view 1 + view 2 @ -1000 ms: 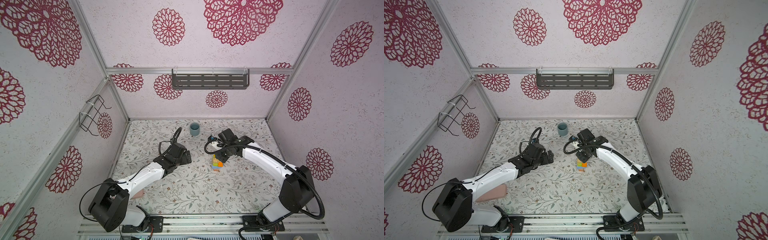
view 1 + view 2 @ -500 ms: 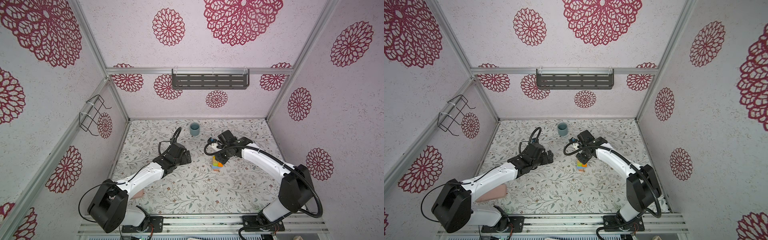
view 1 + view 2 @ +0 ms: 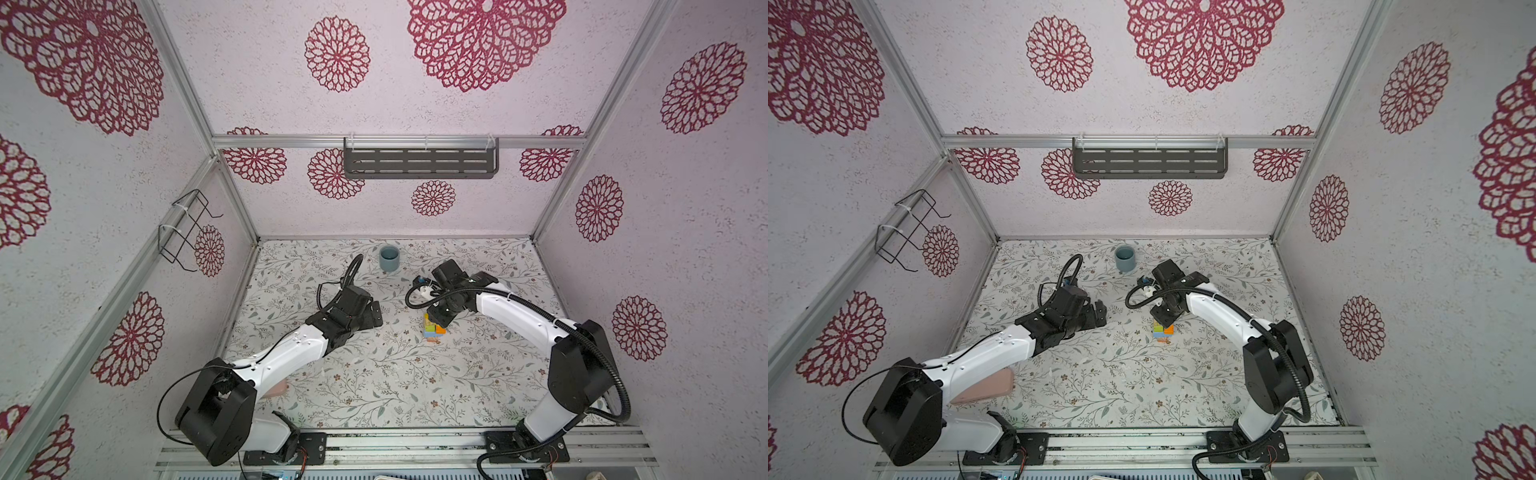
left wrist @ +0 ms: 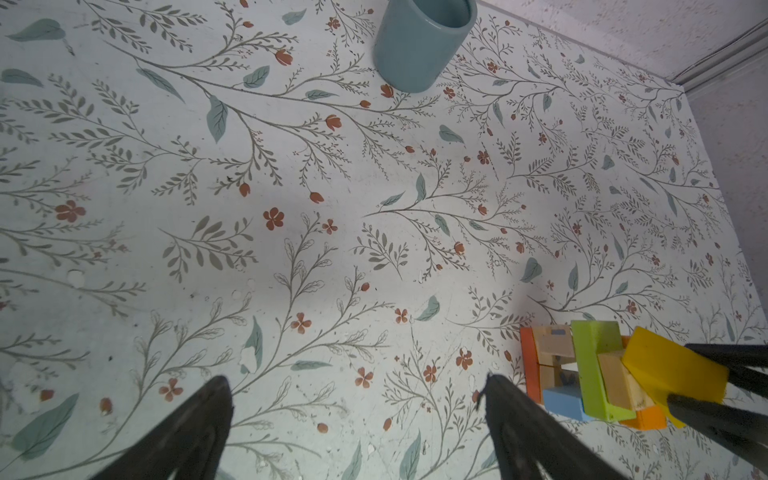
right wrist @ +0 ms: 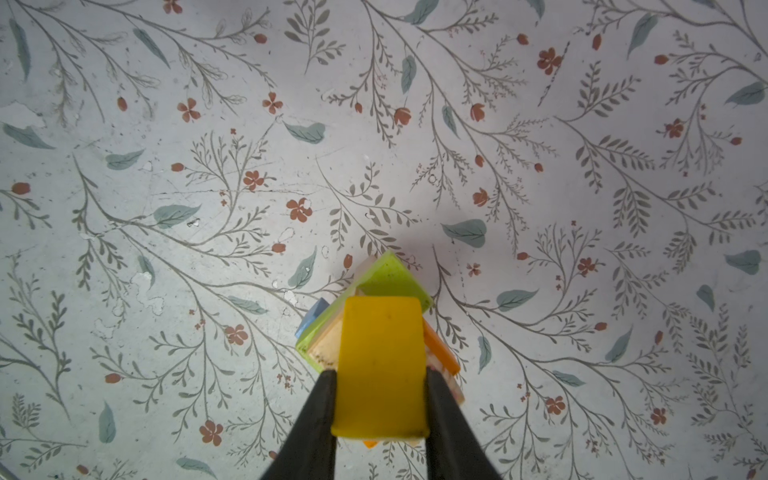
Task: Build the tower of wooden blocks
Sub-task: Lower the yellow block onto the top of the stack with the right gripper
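Jaws on the right arm (image 3: 511,309) are clenched on the yellow wedge (image 5: 380,365), one finger pressing each side, and their width matches that of a second ago. The wedge hangs tilted directly over the tower (image 3: 433,328), above a tan block (image 5: 327,345) and an orange block (image 5: 442,349). Whether it already touches them cannot be told from any view.

Below these, the green block (image 4: 594,365) sits turned askew across the stack, with a blue block (image 4: 561,401) poking out lower down.

Very little has changed over the last second. In both top views the right wrist has come down slightly, and the tower has not shifted. I read this as slow final alignment, not a fresh approach. The cap piece is in position, so the task looks close to done, with only setting down and letting go left.

Jaws on the left arm (image 3: 291,353) are released wide and empty, as before, over bare surface (image 3: 374,374) just beside the tower.

The grey-blue cup (image 3: 389,258) stands well apart near the back wall. A pink case (image 3: 984,388) lies under the left arm.

Because the layers are crooked, a sideways nudge during release could topple the stack.
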Action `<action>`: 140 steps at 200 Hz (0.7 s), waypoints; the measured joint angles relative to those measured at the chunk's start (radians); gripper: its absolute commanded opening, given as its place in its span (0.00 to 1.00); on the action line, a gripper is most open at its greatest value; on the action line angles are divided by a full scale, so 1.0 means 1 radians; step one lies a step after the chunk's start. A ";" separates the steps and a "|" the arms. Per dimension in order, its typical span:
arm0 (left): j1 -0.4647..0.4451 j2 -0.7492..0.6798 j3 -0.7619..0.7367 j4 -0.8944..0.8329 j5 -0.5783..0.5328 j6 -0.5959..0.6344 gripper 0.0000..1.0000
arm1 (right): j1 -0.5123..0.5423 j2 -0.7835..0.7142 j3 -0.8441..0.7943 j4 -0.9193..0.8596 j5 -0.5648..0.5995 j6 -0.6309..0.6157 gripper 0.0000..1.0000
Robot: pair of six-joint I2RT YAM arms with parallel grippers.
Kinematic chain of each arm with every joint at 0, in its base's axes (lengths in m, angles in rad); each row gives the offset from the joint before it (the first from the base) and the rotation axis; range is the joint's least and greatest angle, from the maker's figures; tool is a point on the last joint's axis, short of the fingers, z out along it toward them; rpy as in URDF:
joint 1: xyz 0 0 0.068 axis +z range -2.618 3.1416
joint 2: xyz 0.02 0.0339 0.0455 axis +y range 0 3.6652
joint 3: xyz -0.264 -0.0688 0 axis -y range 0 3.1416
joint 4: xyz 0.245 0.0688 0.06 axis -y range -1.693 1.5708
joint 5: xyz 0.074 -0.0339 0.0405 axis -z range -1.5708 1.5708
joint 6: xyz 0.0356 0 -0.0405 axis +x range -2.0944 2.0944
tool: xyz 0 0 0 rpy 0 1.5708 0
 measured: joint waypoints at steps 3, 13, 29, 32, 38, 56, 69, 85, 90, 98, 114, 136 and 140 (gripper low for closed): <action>0.000 0.000 0.000 0.000 0.000 0.000 0.97 | 0.000 0.000 0.000 0.000 0.000 0.000 0.32; 0.000 0.000 0.001 0.000 0.000 0.001 0.97 | -0.001 0.000 0.000 0.000 0.000 0.000 0.32; 0.000 0.000 0.002 0.000 0.000 0.004 0.97 | -0.002 0.000 0.000 0.000 0.000 0.000 0.33; 0.000 0.000 0.003 -0.001 0.000 0.004 0.97 | -0.003 0.000 0.000 0.000 0.000 0.000 0.33; 0.000 0.000 0.003 -0.001 0.000 0.005 0.97 | -0.003 0.000 0.000 0.000 0.000 0.000 0.33; 0.000 0.000 0.007 -0.002 0.000 0.007 0.97 | -0.006 0.000 0.000 0.000 0.000 0.000 0.34; 0.000 0.000 0.009 -0.003 0.000 0.007 0.97 | -0.007 0.000 0.000 0.000 0.000 0.000 0.34; 0.000 0.000 0.009 -0.003 0.000 0.007 0.97 | -0.007 0.000 0.000 0.000 -0.001 0.000 0.34; 0.000 0.000 0.009 -0.004 0.000 0.007 0.97 | -0.007 0.000 0.000 0.001 -0.001 0.000 0.34; 0.000 0.000 0.009 -0.005 -0.001 0.007 0.97 | -0.008 0.000 0.000 0.001 -0.002 0.000 0.34; 0.000 0.000 0.009 -0.006 -0.001 0.007 0.97 | -0.009 -0.001 0.000 0.001 -0.002 0.000 0.34; 0.000 0.000 0.009 -0.007 0.000 0.007 0.97 | -0.009 -0.001 0.000 0.001 -0.004 0.000 0.36; 0.000 0.000 0.009 -0.007 0.000 0.007 0.97 | -0.010 -0.001 0.000 0.001 -0.004 0.000 0.37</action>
